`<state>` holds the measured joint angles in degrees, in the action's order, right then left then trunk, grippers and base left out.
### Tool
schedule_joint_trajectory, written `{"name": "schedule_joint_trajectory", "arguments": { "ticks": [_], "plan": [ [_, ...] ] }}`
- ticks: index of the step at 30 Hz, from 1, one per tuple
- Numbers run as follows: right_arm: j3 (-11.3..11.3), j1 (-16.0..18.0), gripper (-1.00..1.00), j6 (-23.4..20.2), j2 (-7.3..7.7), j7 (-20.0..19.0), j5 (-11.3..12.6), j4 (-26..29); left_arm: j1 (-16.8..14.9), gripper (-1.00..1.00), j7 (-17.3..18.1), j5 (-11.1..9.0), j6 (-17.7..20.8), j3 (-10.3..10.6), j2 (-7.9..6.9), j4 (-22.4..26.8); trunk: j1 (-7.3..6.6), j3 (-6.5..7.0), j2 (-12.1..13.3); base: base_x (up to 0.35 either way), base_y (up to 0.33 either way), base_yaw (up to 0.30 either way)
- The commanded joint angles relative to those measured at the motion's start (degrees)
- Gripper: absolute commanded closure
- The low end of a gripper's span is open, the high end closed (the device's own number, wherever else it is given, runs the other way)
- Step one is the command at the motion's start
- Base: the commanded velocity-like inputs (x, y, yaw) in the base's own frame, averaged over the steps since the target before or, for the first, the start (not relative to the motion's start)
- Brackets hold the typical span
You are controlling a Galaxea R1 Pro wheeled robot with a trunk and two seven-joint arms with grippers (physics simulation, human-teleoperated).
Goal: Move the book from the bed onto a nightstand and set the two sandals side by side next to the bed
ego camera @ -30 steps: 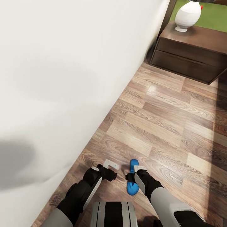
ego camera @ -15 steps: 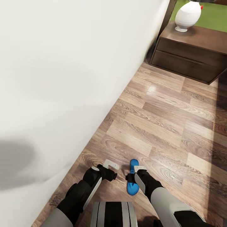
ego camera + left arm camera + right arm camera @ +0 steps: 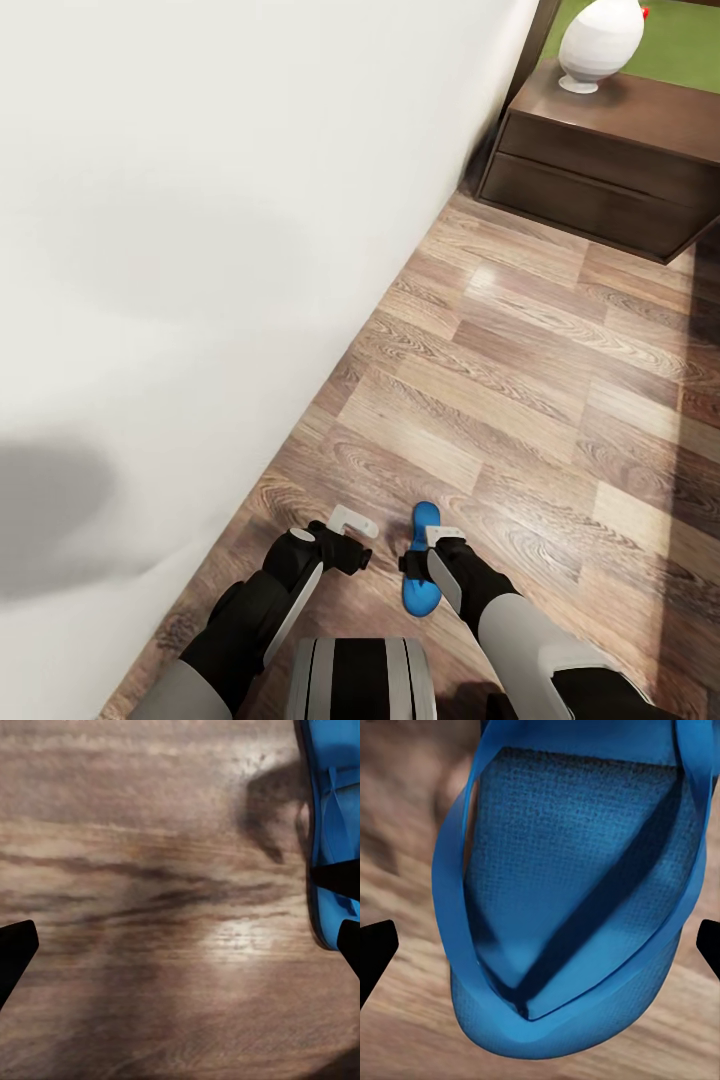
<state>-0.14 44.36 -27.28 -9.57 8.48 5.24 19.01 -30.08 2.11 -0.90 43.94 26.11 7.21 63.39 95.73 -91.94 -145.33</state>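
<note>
The right end effector [image 3: 428, 548] is held spread above the blue sandal [image 3: 421, 572], judged light and floppy, best pinched by the sole's edge.

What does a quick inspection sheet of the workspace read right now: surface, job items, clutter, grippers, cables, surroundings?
Surface: wood-plank floor, bare.
Job's things: one blue sandal on the floor beside the bed; nightstand ahead.
Clutter: white lamp on the nightstand.
Grippers: left gripper open over bare floor; right gripper open, low over the sandal.
Cables: nothing seen.
Surroundings: green wall behind the nightstand.
</note>
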Motion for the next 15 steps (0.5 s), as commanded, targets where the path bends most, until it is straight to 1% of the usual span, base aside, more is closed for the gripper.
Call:
{"name": "schedule_joint_trajectory", "arguments": {
  "ticks": [1,15],
  "plan": [
    [0.0,0.0,-1.00,-0.2,-0.02,0.4,0.6,0.1,0.0,-1.00,0.1,-0.1,0.3,0.0,0.00,0.1,-0.01,-0.03,0.0,0.000,0.000,0.000],
    [0.0,0.1,-1.00,-0.2,-0.07,0.4,0.5,0.4,0.0,-1.00,0.1,-0.1,0.3,0.0,0.00,0.1,-0.01,-0.03,0.0,0.000,0.000,0.000]
  ]
}}
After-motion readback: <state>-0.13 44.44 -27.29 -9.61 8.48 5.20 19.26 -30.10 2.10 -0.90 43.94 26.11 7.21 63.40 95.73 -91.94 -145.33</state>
